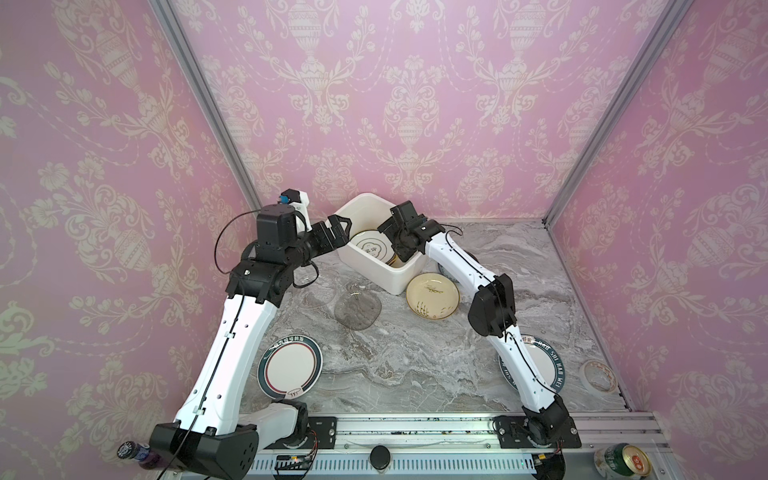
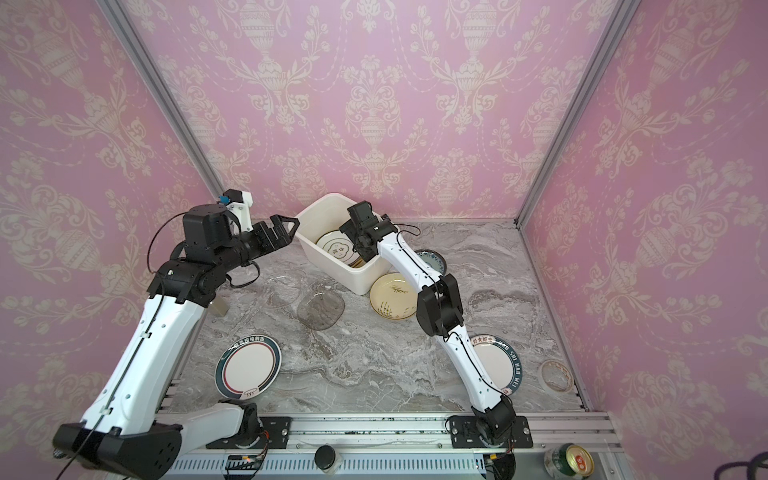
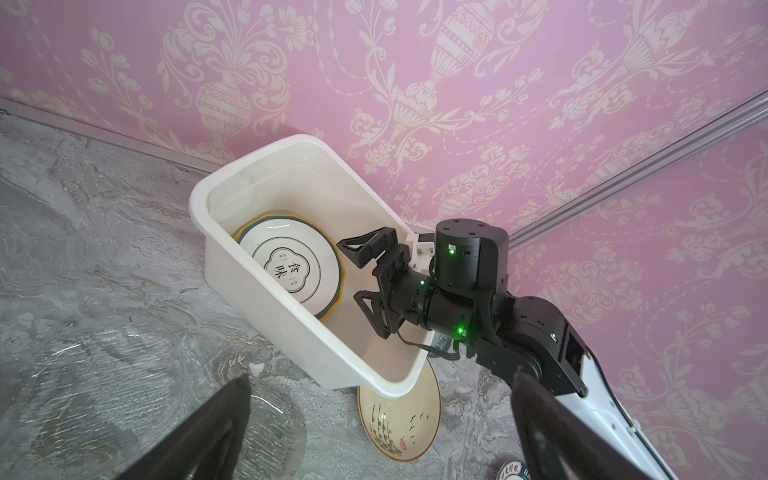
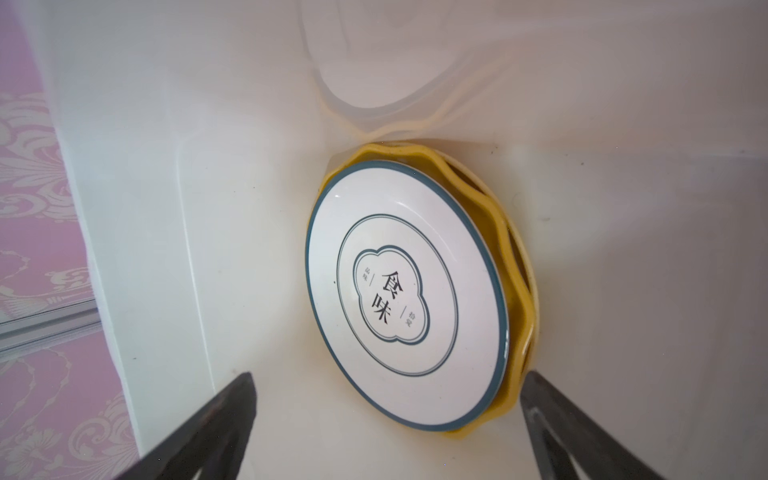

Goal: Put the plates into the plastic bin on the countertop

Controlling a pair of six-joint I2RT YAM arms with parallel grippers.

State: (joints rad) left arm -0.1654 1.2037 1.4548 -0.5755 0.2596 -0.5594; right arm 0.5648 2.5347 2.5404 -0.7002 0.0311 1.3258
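The white plastic bin (image 1: 395,279) (image 2: 353,280) (image 3: 291,332) stands at the back of the countertop (image 1: 415,365). Inside it a white dark-rimmed plate (image 1: 370,245) (image 3: 291,266) (image 4: 407,291) lies on a yellow scalloped plate (image 4: 513,291). My right gripper (image 3: 347,270) (image 4: 388,376) hangs open inside the bin over them, holding nothing. My left gripper (image 1: 338,226) (image 2: 286,226) (image 3: 381,375) is open and empty beside the bin's left rim. On the countertop lie a smoky glass plate (image 1: 357,309), a cream plate (image 1: 432,298) against the bin, a blue patterned plate (image 2: 430,259), and two white dark-rimmed plates (image 1: 290,365) (image 2: 498,361).
A tape roll (image 1: 598,374) lies at the right edge. The ribbed aluminium rail (image 1: 415,428) runs along the front, with a can (image 1: 623,459) and a bottle (image 1: 133,453) beyond it. Pink walls close in the back and sides. The right arm crosses over the right front plate.
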